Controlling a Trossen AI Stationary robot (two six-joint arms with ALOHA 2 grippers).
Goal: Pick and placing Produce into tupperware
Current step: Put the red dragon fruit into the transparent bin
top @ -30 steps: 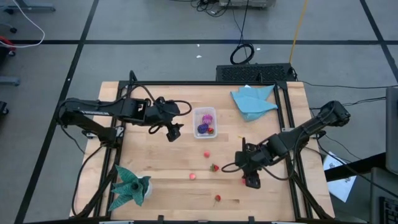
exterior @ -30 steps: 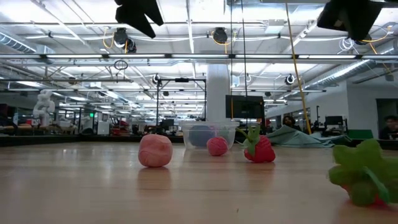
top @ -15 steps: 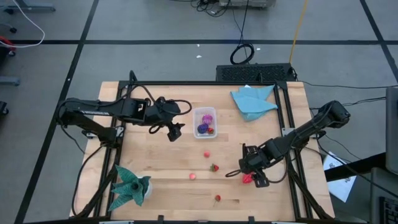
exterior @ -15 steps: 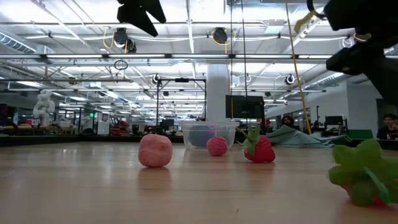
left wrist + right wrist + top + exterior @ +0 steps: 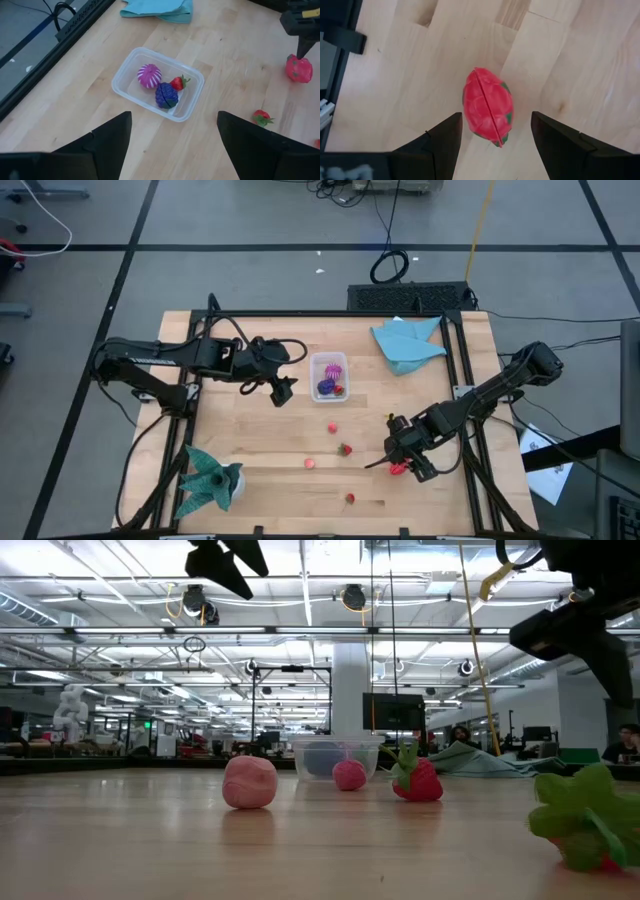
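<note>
Hovering left of the tupperware, the left gripper is spread, empty; the right gripper sits well to its lower right. Low view: a strawberry stands before the tupperware. Right wrist: parted fingers flank an oval red fruit, ungrasped.

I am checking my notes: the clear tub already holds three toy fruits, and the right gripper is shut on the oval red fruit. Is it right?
Not fully. The tupperware does hold three fruits, but the right gripper is open: the right wrist view shows its fingers standing apart on either side of the oval red fruit, not gripping it.
</note>
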